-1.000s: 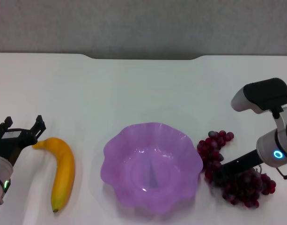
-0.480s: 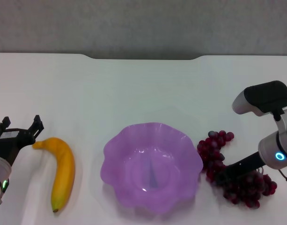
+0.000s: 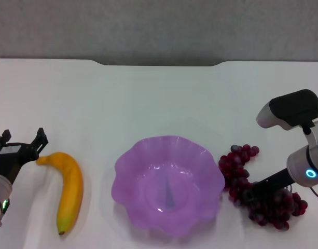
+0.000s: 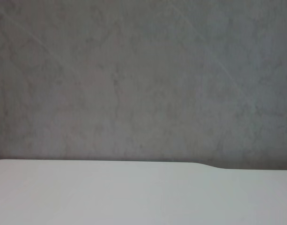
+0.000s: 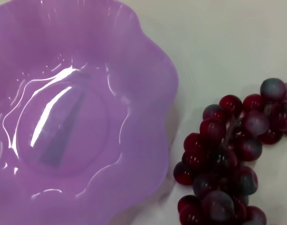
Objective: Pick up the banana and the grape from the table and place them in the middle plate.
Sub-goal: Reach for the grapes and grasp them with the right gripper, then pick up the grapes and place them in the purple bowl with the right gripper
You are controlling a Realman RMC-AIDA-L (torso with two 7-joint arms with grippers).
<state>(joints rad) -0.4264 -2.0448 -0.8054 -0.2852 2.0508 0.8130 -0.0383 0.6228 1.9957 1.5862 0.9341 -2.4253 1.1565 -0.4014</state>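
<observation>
The yellow banana (image 3: 68,190) lies on the white table (image 3: 159,98) left of the light-purple scalloped plate (image 3: 128,155), which holds nothing. My left gripper (image 3: 24,139) is open just left of the banana's upper end, not touching it. The dark red grape bunch (image 3: 240,160) lies right of the plate. My right gripper (image 3: 252,190) reaches down into the middle of the bunch. The right wrist view shows the plate (image 5: 148,79) and the grapes (image 5: 227,154) close beside it, apart from its rim.
The table's notched far edge and a grey wall (image 3: 159,26) lie behind. The left wrist view shows only the wall (image 4: 143,75) and the far table edge (image 4: 134,197).
My right arm has shifted slightly to the right over the grapes. My left gripper has barely moved. The banana, grapes and plate have not moved.
</observation>
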